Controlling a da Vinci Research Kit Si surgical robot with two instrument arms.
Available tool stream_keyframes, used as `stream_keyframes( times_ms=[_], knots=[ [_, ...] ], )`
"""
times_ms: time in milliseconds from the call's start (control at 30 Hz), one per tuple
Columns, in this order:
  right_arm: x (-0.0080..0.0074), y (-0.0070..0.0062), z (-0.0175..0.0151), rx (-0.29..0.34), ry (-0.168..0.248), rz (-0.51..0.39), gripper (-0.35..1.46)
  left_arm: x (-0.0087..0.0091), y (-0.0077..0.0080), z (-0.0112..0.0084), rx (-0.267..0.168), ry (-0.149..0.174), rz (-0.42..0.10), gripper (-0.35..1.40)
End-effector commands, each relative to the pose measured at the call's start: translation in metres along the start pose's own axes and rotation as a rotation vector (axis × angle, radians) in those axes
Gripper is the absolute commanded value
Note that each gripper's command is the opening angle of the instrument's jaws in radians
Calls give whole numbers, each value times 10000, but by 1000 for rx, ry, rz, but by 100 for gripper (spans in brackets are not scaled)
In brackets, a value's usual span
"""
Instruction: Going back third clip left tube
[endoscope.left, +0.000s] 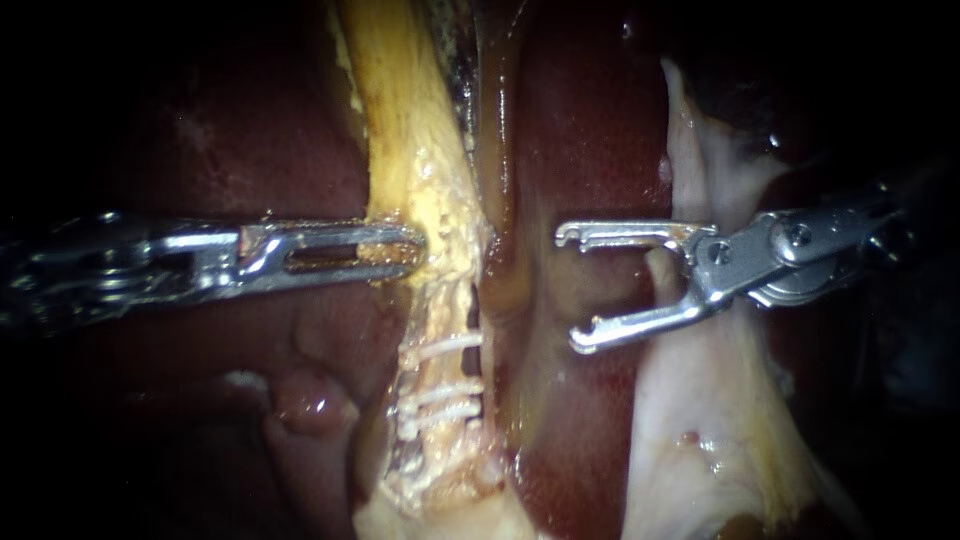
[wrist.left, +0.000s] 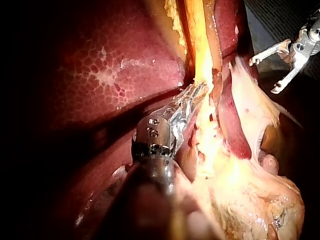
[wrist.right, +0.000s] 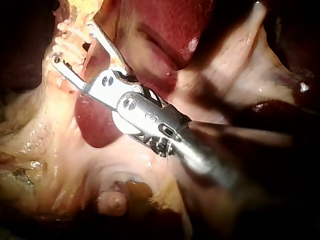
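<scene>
Left instrument (endoscope.left: 405, 243): jaws clamped on the left tube (endoscope.left: 400, 100), just above the clips (endoscope.left: 442, 392).
Right instrument (endoscope.left: 572, 290): jaws spread, empty, apart from the clips.

Free room is left between the left tube (endoscope.left: 440, 300) and the right instrument (endoscope.left: 572, 290); the tube's far side is blocked by the left instrument (endoscope.left: 415, 243).

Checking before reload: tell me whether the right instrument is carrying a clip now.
No: in the endoscope view the right instrument stands wide open, and only bare tissue shows through the gap.
</scene>
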Motion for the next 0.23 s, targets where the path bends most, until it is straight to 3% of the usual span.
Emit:
stream_keyframes(
  times_ms=[33,233],
  knots=[
    [0,0,0,1,-1,0,55,0,0,0,0,0,0,-35],
    [0,0,0,1,-1,0,56,0,0,0,0,1,0,-35]
  ],
)
